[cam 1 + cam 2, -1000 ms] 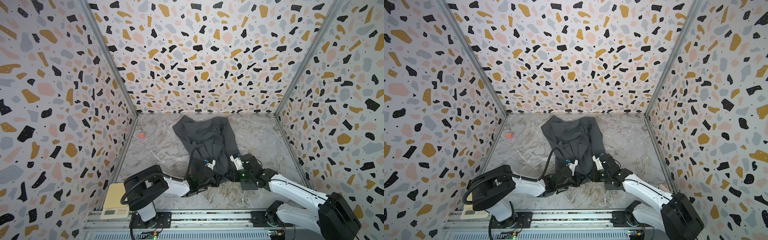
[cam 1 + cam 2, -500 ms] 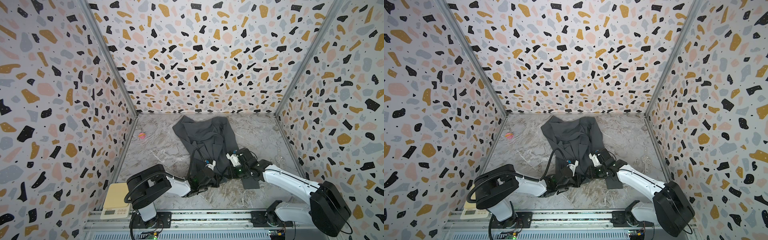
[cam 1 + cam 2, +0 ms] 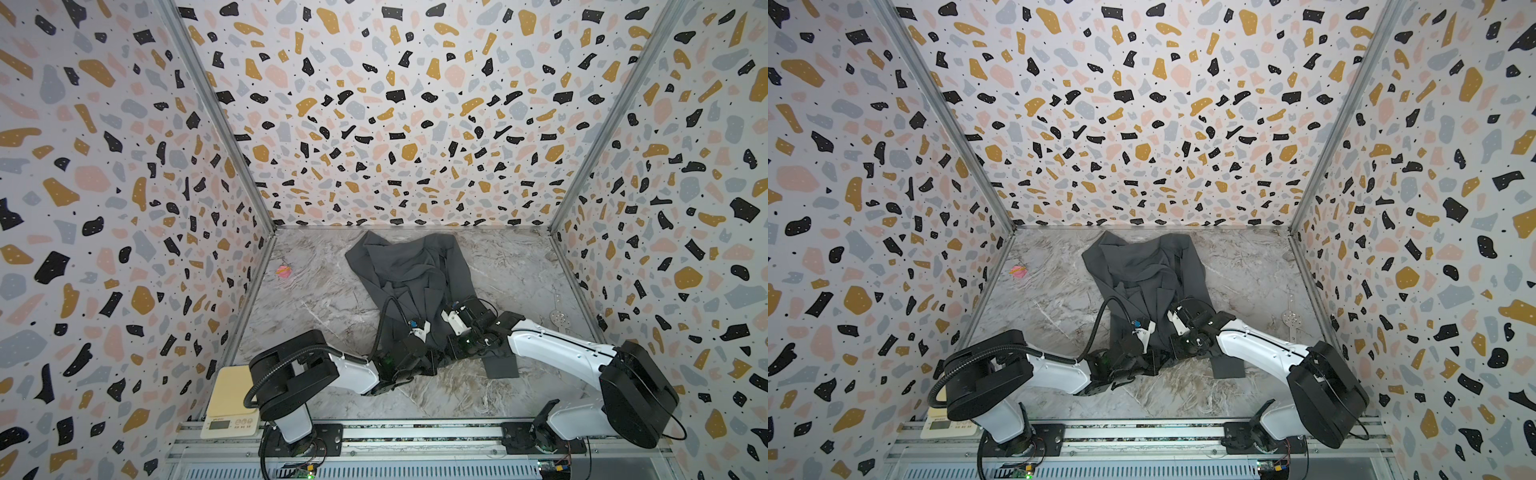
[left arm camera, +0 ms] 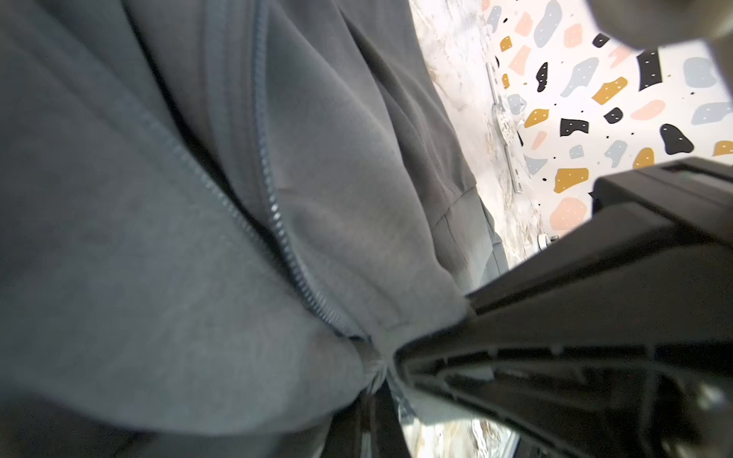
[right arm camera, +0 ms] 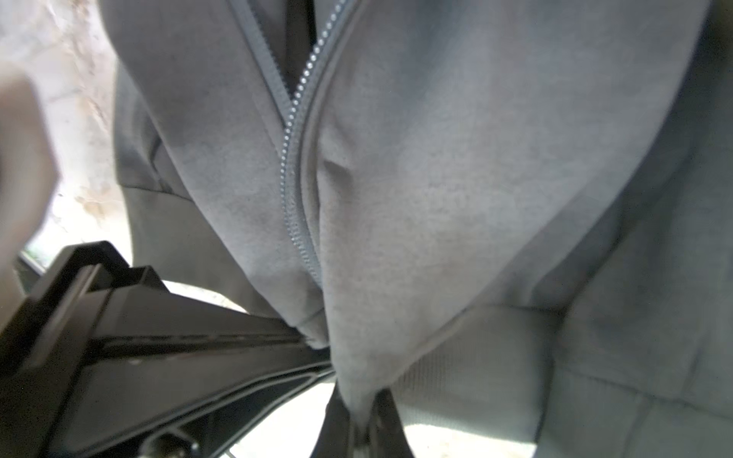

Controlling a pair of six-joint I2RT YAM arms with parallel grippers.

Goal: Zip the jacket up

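Jacket: dark grey fabric garment (image 3: 411,270), crumpled, lying on the marble-patterned tabletop (image 3: 324,299) in both top views.
Jacket position: middle of the tabletop; far end near the back wall, hem end toward the two arms.
Jacket hem: gathered into both end effectors at the near edge.
Zipper: grey teeth (image 5: 293,158) run along the front opening. The two sides stand apart farther from the hem and come together toward it. The slider cannot be made out.
Left end effector (image 4: 377,392): closed, pinching a fold of jacket fabric where the zipper line ends at the hem.
Right end effector (image 5: 359,400): closed, pinching hem fabric just beside the zipper line.
End effector spacing: just beside each other at the hem; each wrist view shows the black body of the opposite unit close by.
Scale: cream platform with a display (image 3: 230,399), at the front left corner beside the left arm base.
Pink item: small object (image 3: 284,271) near the left wall, well apart from the jacket.
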